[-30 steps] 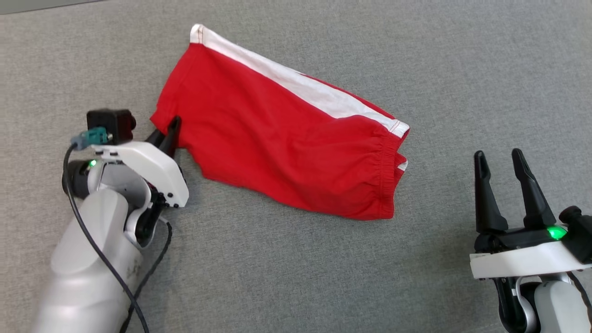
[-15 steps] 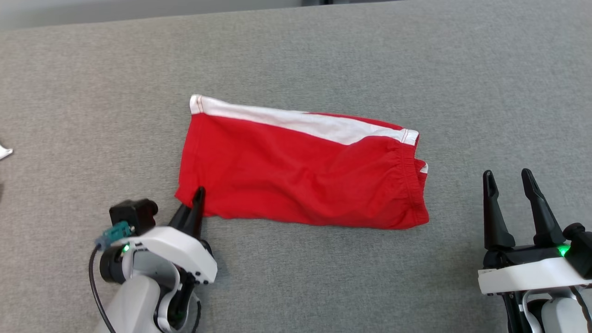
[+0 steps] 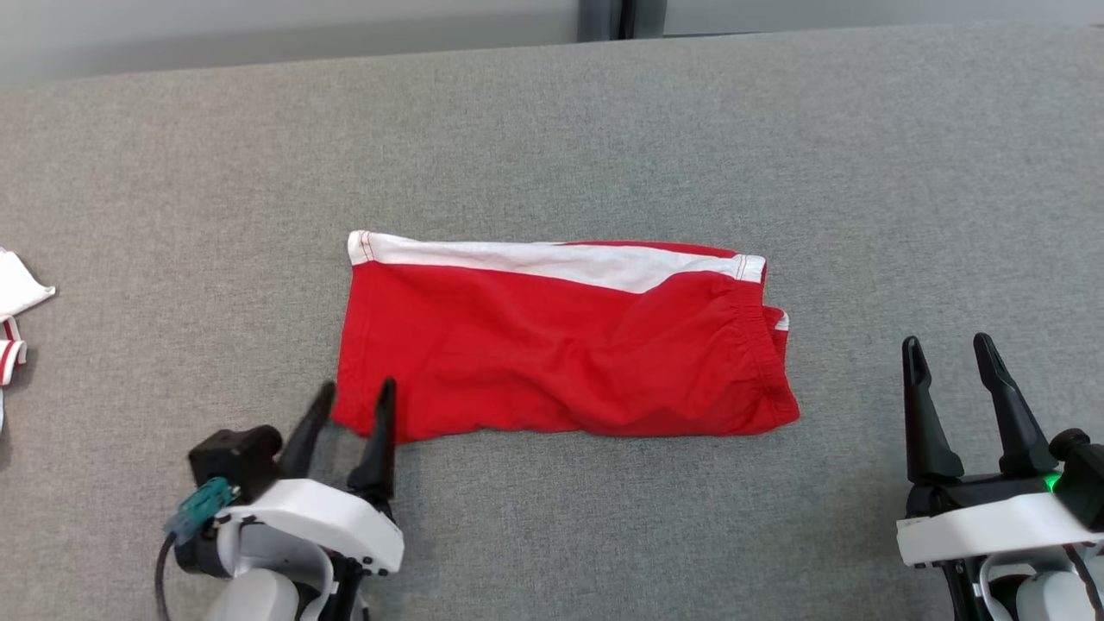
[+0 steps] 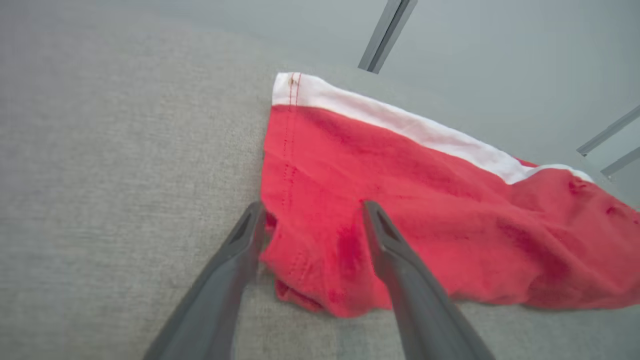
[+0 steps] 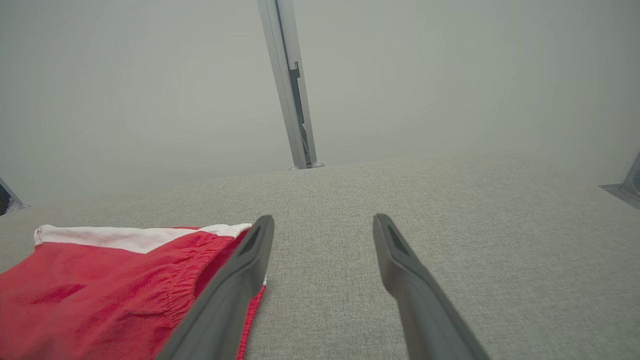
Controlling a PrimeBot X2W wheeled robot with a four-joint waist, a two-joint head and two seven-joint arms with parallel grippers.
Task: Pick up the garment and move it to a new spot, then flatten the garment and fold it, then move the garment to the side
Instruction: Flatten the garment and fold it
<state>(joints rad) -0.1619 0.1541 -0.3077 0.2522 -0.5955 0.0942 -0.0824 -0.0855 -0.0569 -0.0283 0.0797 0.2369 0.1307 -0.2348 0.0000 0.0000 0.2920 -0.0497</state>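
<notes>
Head view: a red garment [image 3: 552,345] with a white band [image 3: 561,263] along its far edge lies spread out near the middle of the gray fabric surface [image 3: 604,129], its gathered waist end toward the robot's right.
Left gripper [image 3: 357,386]: fingers spread wide at the garment's near-left corner, clamping nothing.
Right gripper [image 3: 946,341]: jaws wide apart and empty, well to the right of the garment and clear of it.
White cloth [image 3: 17,319]: striped in red, cut off by the head view's left edge, far from the garment.
Left wrist view: adds the close detail. The corner is rumpled and lies loose between the two fingers, one finger at the hem edge and the other over the red fabric; whether either presses on it cannot be told.
Right wrist view: adds the low angle — the elastic waistband [image 5: 200,270] sits just beside this gripper's own finger, bare surface lies between the fingers, and an upright metal post [image 5: 292,100] rises behind against a pale wall.
</notes>
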